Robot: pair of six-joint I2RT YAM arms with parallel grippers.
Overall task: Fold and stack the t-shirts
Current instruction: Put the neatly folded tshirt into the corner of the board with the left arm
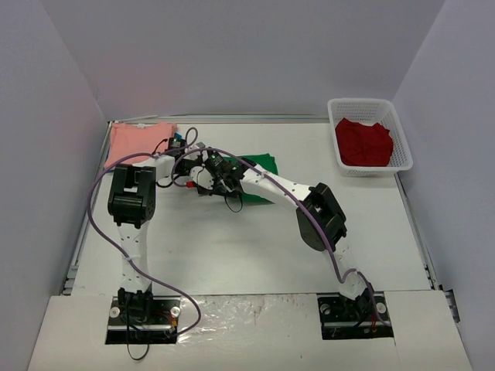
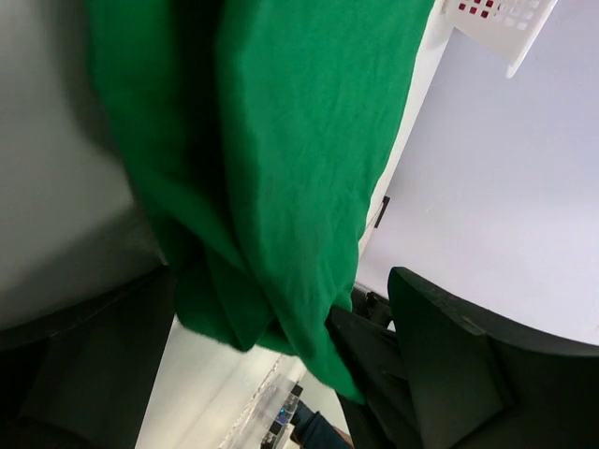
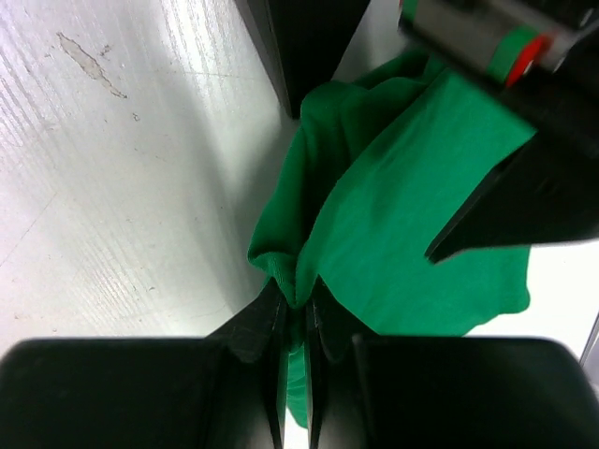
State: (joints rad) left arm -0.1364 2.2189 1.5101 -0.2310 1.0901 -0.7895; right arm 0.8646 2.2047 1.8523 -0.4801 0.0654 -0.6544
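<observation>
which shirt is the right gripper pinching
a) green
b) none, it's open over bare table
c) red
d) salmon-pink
a: in the right wrist view the right gripper is shut on a fold of the green t-shirt, while the red t-shirt sits in the white basket and the salmon-pink t-shirt lies at the far left.

A shirt (image 1: 138, 141) is laid at the back left of the table (image 1: 232, 247), a second shirt (image 1: 259, 164) mid-table, a third shirt (image 1: 363, 141) in the basket (image 1: 402, 143), back right.
</observation>
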